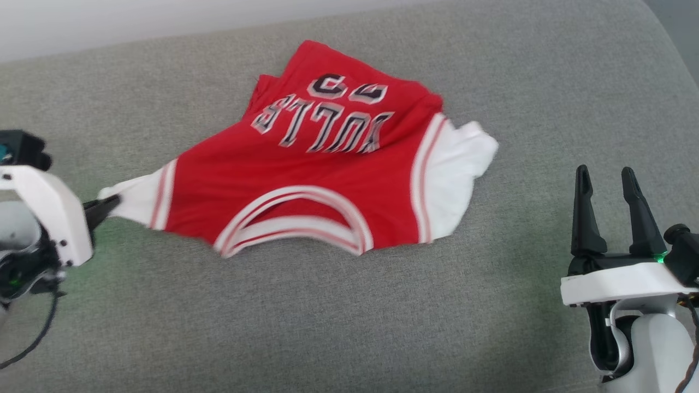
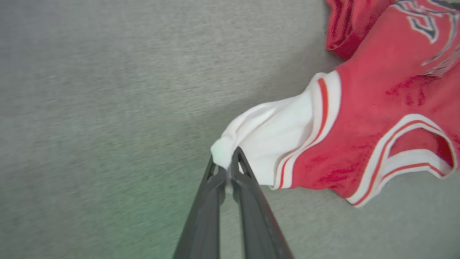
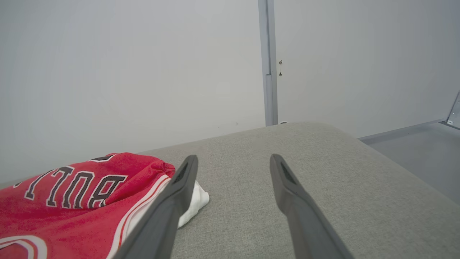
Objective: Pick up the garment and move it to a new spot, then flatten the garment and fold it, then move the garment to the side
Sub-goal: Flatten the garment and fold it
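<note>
The garment (image 1: pixel 306 180) is a small red jersey with white sleeves and black lettering, lying lettering-up on the grey cushion (image 1: pixel 349 327), its collar toward me. At the left, my left gripper (image 1: pixel 109 206) is shut on the tip of the white left sleeve, which is stretched out toward it. The left wrist view shows the two dark fingers pinching the bunched sleeve end of the garment (image 2: pixel 273 144), with my left gripper (image 2: pixel 227 160) closed tight. My right gripper (image 1: pixel 606 177) stands open at the lower right, apart from the other sleeve. In its wrist view, my right gripper (image 3: pixel 231 162) is empty, the garment (image 3: pixel 82 205) to its left.
The grey cushion (image 3: pixel 287 151) ends at a rounded far edge, with a pale wall (image 3: pixel 143 72) and a vertical metal post (image 3: pixel 268 64) behind. The cushion's right edge (image 1: pixel 674 43) drops off near the upper right. Bare fabric lies in front of the jersey.
</note>
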Tool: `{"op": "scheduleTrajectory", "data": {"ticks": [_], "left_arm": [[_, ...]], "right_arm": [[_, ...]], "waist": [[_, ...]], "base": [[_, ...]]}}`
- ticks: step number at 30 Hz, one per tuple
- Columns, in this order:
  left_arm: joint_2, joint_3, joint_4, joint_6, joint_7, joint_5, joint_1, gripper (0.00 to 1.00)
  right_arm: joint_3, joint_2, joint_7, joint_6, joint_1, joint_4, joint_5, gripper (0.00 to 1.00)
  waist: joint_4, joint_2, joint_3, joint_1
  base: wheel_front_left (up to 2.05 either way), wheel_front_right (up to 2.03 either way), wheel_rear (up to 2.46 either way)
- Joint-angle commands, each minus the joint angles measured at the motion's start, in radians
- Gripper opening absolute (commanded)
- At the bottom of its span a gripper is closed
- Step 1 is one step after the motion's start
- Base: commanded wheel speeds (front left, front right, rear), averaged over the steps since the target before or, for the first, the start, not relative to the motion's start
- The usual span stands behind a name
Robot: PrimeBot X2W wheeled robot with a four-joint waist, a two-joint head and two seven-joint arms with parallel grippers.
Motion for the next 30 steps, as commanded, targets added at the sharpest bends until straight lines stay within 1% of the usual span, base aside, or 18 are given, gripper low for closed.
{"op": "scheduleTrajectory", "data": {"ticks": [1,3,5,9,10,12,13,14,18,20,22,24,26,27,28,30], "left_arm": [[0.011,-0.015,0.036,0.018,-0.02,0.046,0.005,0.0],[0.02,-0.041,0.079,0.035,-0.029,0.096,0.005,0.0],[0.012,-0.048,0.116,0.043,-0.044,0.109,0.003,0.0],[-0.022,-0.05,0.166,0.035,-0.08,0.119,0.004,0.0],[-0.032,-0.049,0.175,0.032,-0.095,0.119,0.007,0.02],[-0.05,-0.044,0.19,0.029,-0.145,0.129,0.017,0.46],[-0.061,-0.039,0.196,0.031,-0.177,0.128,0.026,0.85],[-0.07,-0.036,0.202,0.036,-0.206,0.131,0.037,1.0],[-0.108,-0.03,0.193,0.061,-0.332,0.149,0.09,1.0],[-0.133,-0.016,0.186,0.086,-0.407,0.144,0.12,1.0],[-0.163,0.003,0.179,0.124,-0.5,0.142,0.153,1.0],[-0.193,0.001,0.161,0.153,-0.579,0.176,0.183,1.0],[-0.227,0.005,0.134,0.174,-0.613,0.22,0.208,1.0],[-0.236,0.008,0.12,0.191,-0.62,0.251,0.218,1.0],[-0.249,0.027,0.098,0.211,-0.623,0.291,0.226,1.0],[-0.273,0.09,0.046,0.281,-0.624,0.395,0.26,1.0]], "right_arm": [[0.0,-0.001,-0.002,0.0,0.009,0.002,-0.009,1.0],[0.002,-0.001,-0.002,0.0,0.013,0.003,-0.017,1.0],[0.001,-0.001,-0.002,0.0,0.016,0.002,-0.021,1.0],[-0.003,-0.001,-0.002,0.0,0.026,0.004,-0.037,1.0],[-0.001,-0.001,-0.002,0.0,0.031,0.006,-0.041,1.0],[0.009,-0.001,-0.002,0.0,0.041,0.015,-0.051,1.0],[0.012,-0.001,-0.002,0.0,0.044,0.02,-0.059,1.0],[0.017,-0.001,-0.002,0.0,0.046,0.027,-0.069,1.0],[0.047,-0.043,-0.002,0.0,0.05,0.076,-0.094,1.0],[0.073,-0.08,0.016,0.0,0.035,0.109,-0.095,1.0],[0.107,-0.119,0.058,0.0,0.019,0.132,-0.084,1.0],[0.142,-0.163,0.111,0.0,0.005,0.145,-0.073,1.0],[0.169,-0.205,0.171,0.0,-0.015,0.147,-0.056,1.0],[0.186,-0.227,0.203,0.0,-0.026,0.147,-0.049,1.0],[0.2,-0.247,0.242,0.0,-0.036,0.149,-0.038,1.0],[0.233,-0.287,0.328,0.0,-0.055,0.158,-0.011,1.0]], "waist": [[0.007,0.0,-0.011,0.0],[0.006,0.0,-0.017,0.0],[0.004,0.0,-0.021,0.0],[0.005,0.0,-0.037,0.0],[0.008,0.0,-0.043,0.0],[0.012,0.0,-0.057,0.0],[0.017,0.0,-0.064,0.0],[0.023,0.0,-0.072,0.0],[0.07,0.0,-0.097,0.0],[0.101,0.0,-0.107,0.0],[0.138,0.0,-0.117,0.0],[0.175,0.0,-0.124,0.0],[0.211,0.0,-0.126,0.0],[0.229,0.0,-0.124,0.0],[0.248,0.0,-0.123,0.0],[0.282,0.0,-0.122,0.0]], "base": [[0.0,0.0,0.0],[0.0,0.0,0.0],[0.0,0.0,0.0],[0.0,0.0,0.0],[0.0,0.0,0.0],[0.0,0.0,0.0],[0.0,0.0,0.0],[0.0,0.0,0.0],[0.0,0.0,0.0],[0.0,0.0,0.0],[0.0,0.0,0.0],[0.0,0.0,0.0],[0.0,0.0,0.0],[0.0,0.0,0.0],[0.0,0.0,0.0],[0.0,0.0,0.0]]}}
